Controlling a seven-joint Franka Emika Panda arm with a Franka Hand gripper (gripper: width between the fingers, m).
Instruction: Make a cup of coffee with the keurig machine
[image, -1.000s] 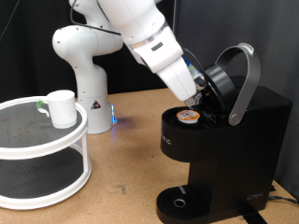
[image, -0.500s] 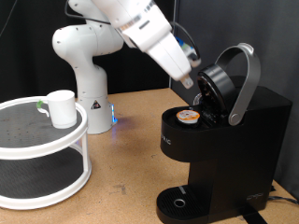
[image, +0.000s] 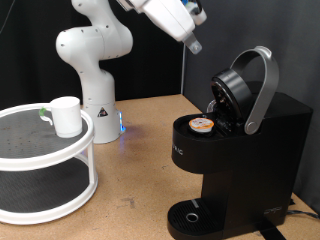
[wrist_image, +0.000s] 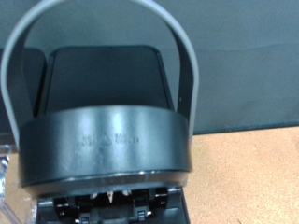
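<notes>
Nearest the exterior camera, the black boxy keurig machine (image: 240, 150) is standing at the view's right with its round drip tray (image: 190, 217) at about six o'clock of its body and nothing resting on that tray. Its hinged rounded lid (image: 240, 90) is standing tipped open, the silver-grey curved handle (image: 262, 85) arching over it, and a small tan-topped pod (image: 203, 125) is sitting in the open chamber. The wrist view is looking straight at that raised lid (wrist_image: 105, 149) and handle (wrist_image: 93, 28), with no fingers showing.

Farther back and to the view's left, the white cup with a greenish handle is standing upright on the top tier of a white two-tier round shelf (image: 40, 155), well apart from the machine.

The gripper (image: 190, 42) is hanging at the top edge, at about eleven o'clock from the lid, clear of it. It is holding nothing visible; whether its fingers are apart or together I cannot tell.
</notes>
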